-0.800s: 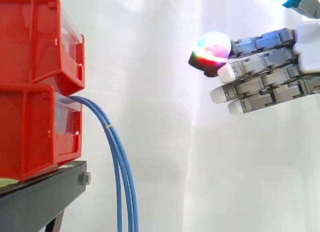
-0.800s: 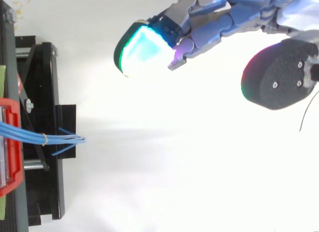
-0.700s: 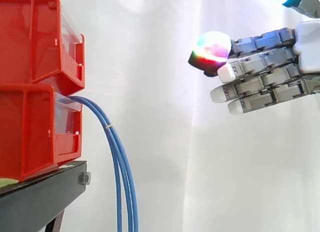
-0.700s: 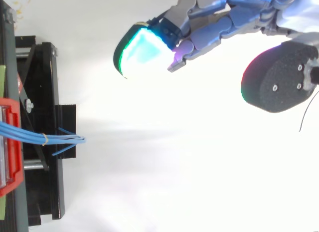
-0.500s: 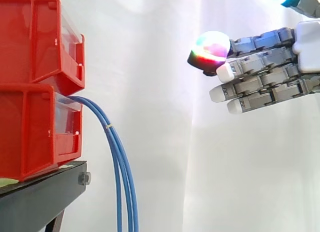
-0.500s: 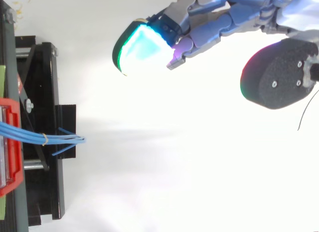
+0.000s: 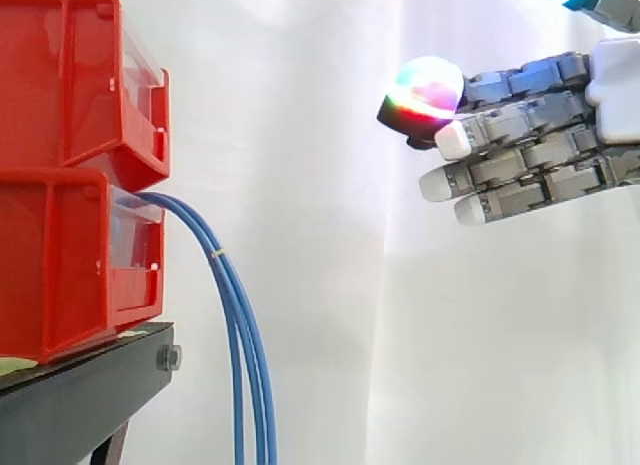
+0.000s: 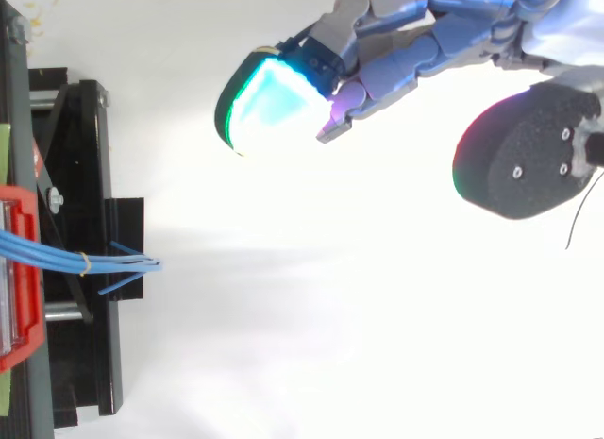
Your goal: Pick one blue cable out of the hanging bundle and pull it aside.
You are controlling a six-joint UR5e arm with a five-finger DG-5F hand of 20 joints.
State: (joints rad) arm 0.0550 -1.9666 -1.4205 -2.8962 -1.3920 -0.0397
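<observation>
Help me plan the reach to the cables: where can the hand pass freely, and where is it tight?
Free: the wide gap between the open hand and the hanging blue cables, before the white curtain, and the space below the hand. Tight: where the cables leave the lower red bin, bunched close beside the black stand.

site: I take this for a robot test lab | backdrop: plain white curtain [image 7: 320,235] hung behind the whole rig | 9 o'clock, side view: red storage bins [image 7: 60,255] stacked on a black stand [image 7: 70,405] | 2 o'clock: robot hand [image 7: 530,135] with glowing pads [image 7: 425,90]
</observation>
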